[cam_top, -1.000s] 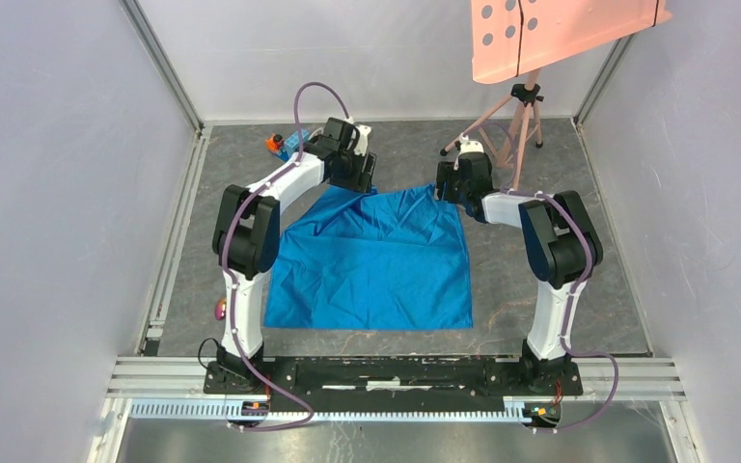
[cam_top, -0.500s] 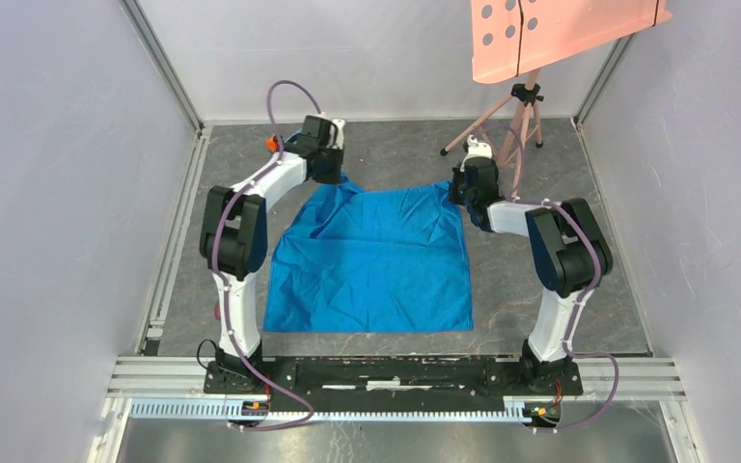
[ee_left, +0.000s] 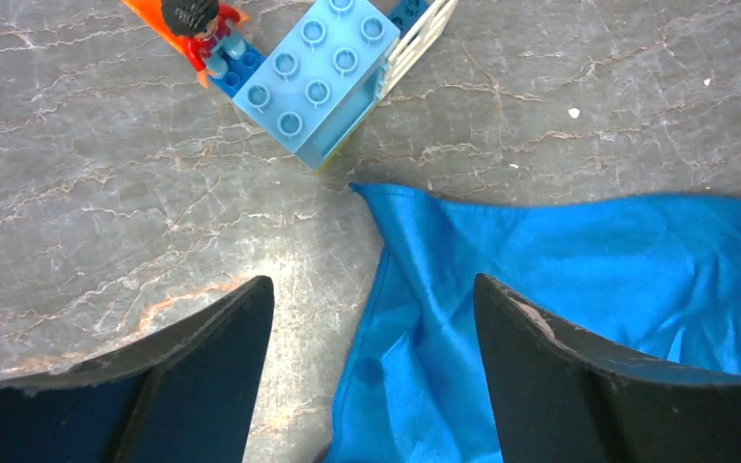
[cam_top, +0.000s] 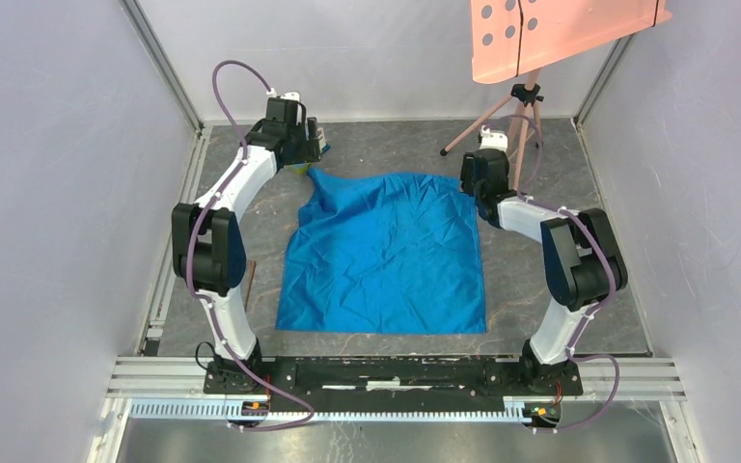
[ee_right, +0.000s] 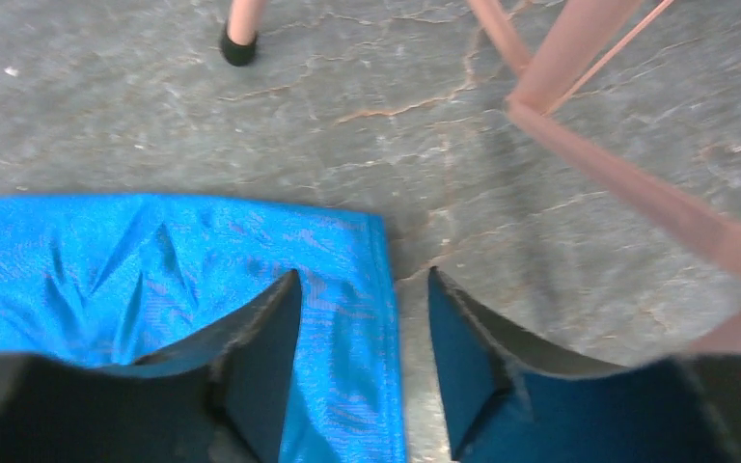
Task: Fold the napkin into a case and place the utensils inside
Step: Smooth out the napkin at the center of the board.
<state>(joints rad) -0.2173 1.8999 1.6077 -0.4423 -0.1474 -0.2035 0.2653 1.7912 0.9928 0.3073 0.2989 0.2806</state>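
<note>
L gripper (ee_left: pixel 371 285) was wide open and held nothing; the napkin's (ee_left: pixel 560 270) pointed corner lay on the table (ee_left: pixel 87 222) below the gap, nearer the rt finger. R gripper (ee_right: pixel 364 275) was open too, but narrower, and hung over the napkin's far-rt corner w/o gripping it. In the top view the L arm reached to the upper left, elbow at mid left and wrist by the toy block house (ee_left: pixel 323 77). R arm had its elbow at the rt, w/ the forearm angled up to the cloth's upper-rt corner beside the tripod (cam_top: pixel 516 106). Napkin (cam_top: pixel 386 251) lay spread and wrinkled at frame centre. It was near-square, so the long axis was hard to call. Its upper-left corner was drawn to a point aimed at the block house, nearly touching it.
</note>
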